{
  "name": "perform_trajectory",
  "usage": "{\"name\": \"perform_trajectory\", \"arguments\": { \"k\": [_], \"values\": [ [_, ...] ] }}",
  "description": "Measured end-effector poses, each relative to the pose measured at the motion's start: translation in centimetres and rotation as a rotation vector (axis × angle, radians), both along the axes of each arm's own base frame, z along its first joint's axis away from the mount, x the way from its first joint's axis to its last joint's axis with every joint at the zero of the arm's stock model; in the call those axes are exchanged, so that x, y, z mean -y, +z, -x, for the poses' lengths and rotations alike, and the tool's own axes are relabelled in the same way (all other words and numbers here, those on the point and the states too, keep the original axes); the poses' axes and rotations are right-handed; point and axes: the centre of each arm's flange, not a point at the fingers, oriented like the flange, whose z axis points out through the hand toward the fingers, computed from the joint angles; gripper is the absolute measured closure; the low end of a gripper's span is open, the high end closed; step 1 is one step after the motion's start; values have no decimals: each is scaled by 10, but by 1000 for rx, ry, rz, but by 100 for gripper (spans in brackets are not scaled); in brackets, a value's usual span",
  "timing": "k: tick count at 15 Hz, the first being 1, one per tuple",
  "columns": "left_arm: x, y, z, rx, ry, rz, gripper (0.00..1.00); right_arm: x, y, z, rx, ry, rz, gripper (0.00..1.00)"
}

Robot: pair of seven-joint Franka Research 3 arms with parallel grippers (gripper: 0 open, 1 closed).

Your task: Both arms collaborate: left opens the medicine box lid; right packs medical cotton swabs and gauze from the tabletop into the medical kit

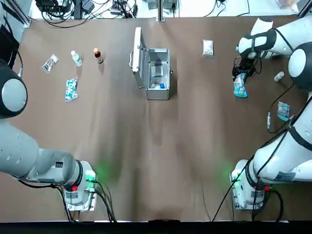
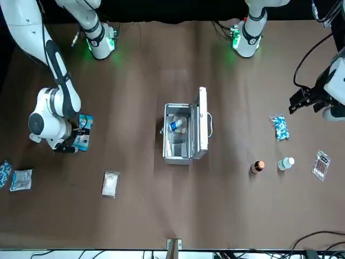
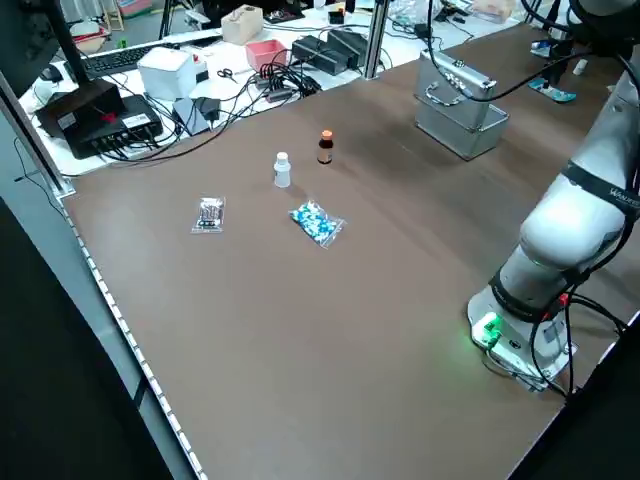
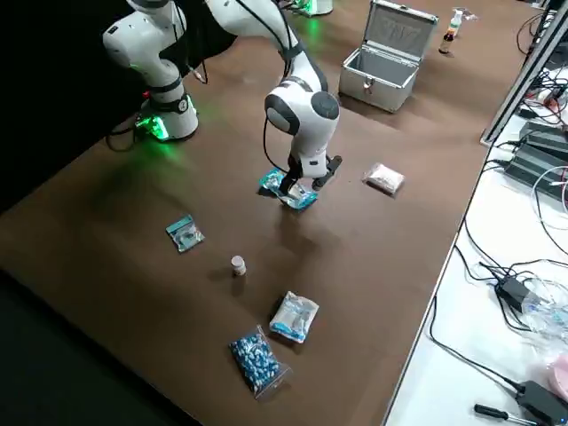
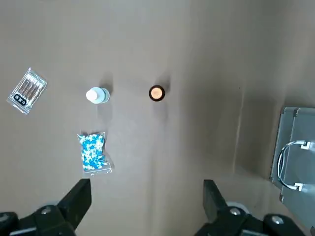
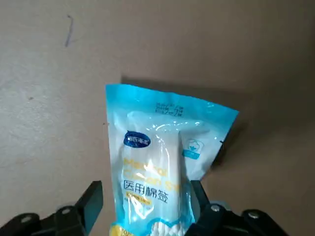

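the lid (image 1: 138,51) already stands upright on the left side of the kit (image 1: 157,73), which sits near the far edge of the table (image 1: 161,156), about mid-width; the step in hand looks like the pick-up of the swabs (image 6: 157,167); the right gripper (image 6: 145,209) is low over that packet near the table's right edge, toward the far right corner, its fingers (image 6: 91,201) spread either side of the packet and only slightly closed so far; the packet's long axis runs roughly from the far edge toward the near edge, slightly slanted, with its near end under the gripper in the wrist view and its other end pointing away from it; next, as i judge it, the fingers must close across the packet's narrow width, lift, and carry it left to the open kit; the gauze (image 1: 208,48) lies flat near the far edge, between kit and right gripper, its long axis also far-to-near; the left gripper (image 5: 142,196) hangs released near the table's left edge, holding nothing.
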Motion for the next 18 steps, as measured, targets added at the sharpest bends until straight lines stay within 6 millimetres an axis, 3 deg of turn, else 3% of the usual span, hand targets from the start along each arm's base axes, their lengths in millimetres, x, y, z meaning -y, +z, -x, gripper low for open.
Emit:
{"name": "perform_trajectory", "arguments": {
  "k": [6, 7, 8, 9, 11, 12, 13, 16, 18],
  "values": [
    [-1, -1, 0, -1, 1, 0, 0, -2, -17, 5, -32, 3, -3, 24],
    [-1, -1, 0, -1, 1, 0, 0, -2, -18, 6, -39, 4, -4, 33],
    [-1, -1, 0, -1, 1, 0, 0, -2, -18, 7, -50, 3, -5, 50],
    [-1, -1, 0, -1, 2, 0, 0, -2, -17, 6, -60, 2, -5, 60],
    [-1, -1, 0, -1, 1, 0, 0, -1, -15, 6, -83, 1, -8, 64],
    [-1, -1, 0, -1, 1, 0, 0, -1, -12, 4, -94, 1, -9, 81],
    [-1, -1, 0, -1, 1, 0, 0, -2, -10, 2, -94, 2, -10, 88],
    [-1, -1, 0, -1, 2, 0, 0, -13, 3, -8, -107, 23, -15, 88],
    [-1, -1, 0, -2, 2, 0, 0, -36, 27, -25, -110, 57, -16, 88]
  ]
}}
